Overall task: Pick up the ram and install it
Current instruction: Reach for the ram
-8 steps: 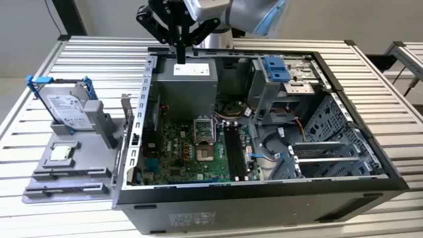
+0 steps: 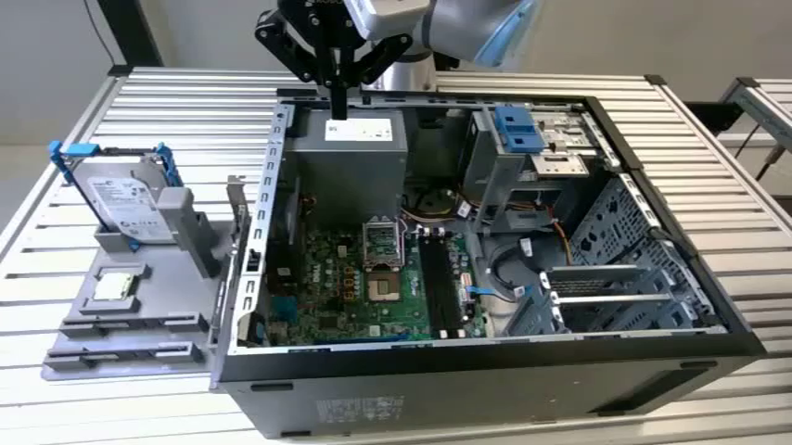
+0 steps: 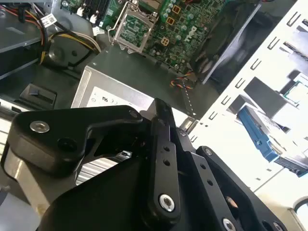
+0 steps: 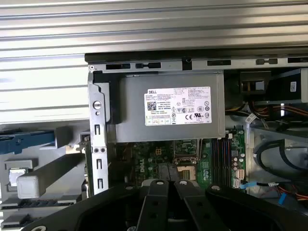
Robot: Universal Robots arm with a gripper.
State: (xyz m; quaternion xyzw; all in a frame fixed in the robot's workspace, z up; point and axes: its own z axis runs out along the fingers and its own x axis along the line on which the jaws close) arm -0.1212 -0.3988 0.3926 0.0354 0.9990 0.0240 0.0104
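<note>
Picking up the ram (image 2: pixel 337 107) is the step I judge to be still ahead. In the exterior view the end effector (image 2: pixel 336 83) hangs over the rear of the case. Its fingers are drawn together on nothing and point straight down. The thin dark shape is the closed fingertips, not the ram.

Directly below the end effector lies the grey power supply (image 2: pixel 352 153), white label facing up. The empty fingertips appear to hang just above it, not touching. In the first wrist view the power supply (image 4: pixel 168 106) sits straight ahead of the closed fingers.

The memory slots (image 2: pixel 436 278) lie lower than the end effector and beyond the power supply, on the green motherboard (image 2: pixel 352 287). I read them as unfilled, so installation is not yet done.

To one side of the end effector, outside the case wall, a grey tray (image 2: pixel 74 324) on the bench (image 2: pixel 185 102) carries the hard drive (image 2: pixel 124 199) and the processor chip (image 2: pixel 114 286).

Once the ram is picked up, installing it calls for:
1. Clearance over the power supply.
2. The ram's long edge parallel with a slot, contact edge down.
3. A straight, even press along the slot line.
</note>
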